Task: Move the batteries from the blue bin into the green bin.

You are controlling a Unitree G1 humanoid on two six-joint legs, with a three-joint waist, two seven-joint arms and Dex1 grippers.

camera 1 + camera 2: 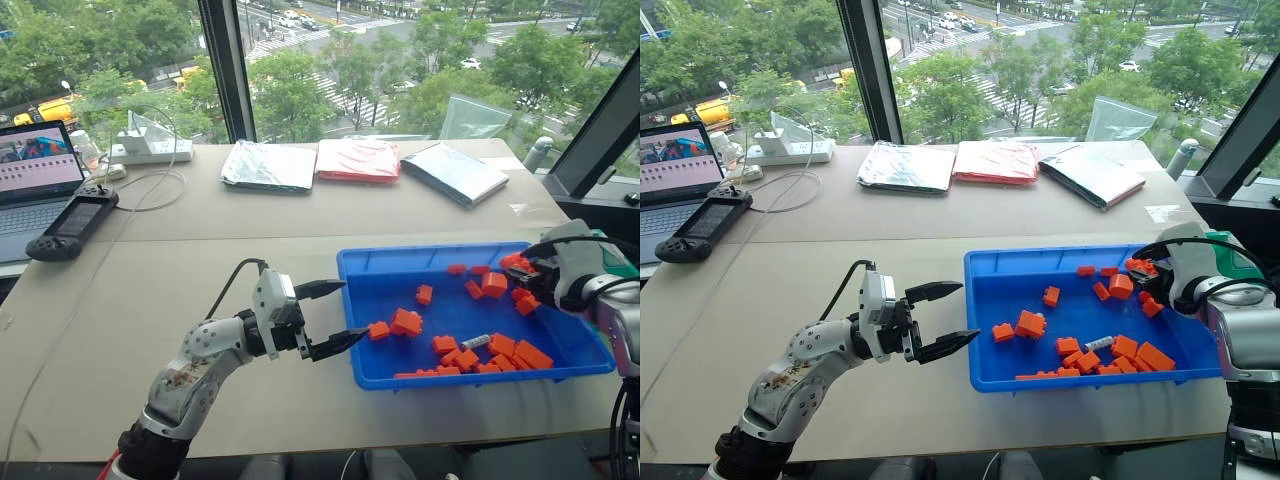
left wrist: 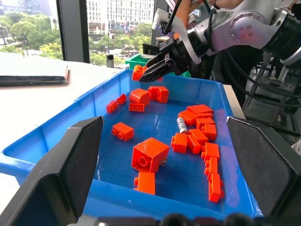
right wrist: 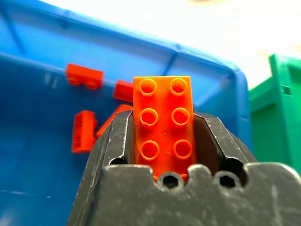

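Right gripper (image 2: 149, 69) clamped on orange brick (image 3: 163, 126), above far right corner of blue bin (image 1: 360, 262). Left gripper (image 1: 328, 316) gaped empty, just outside bin's left rim. Battery (image 1: 475, 341) lay among bricks on bin floor. Green bin (image 3: 277, 117) just beyond blue one

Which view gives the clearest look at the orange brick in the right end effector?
The right wrist view: the orange brick sits between the right end effector's fingers, six studs facing the camera. The left wrist view shows it from the side, over the blue bin's far end. In the head views it is a small orange spot, partly hidden.
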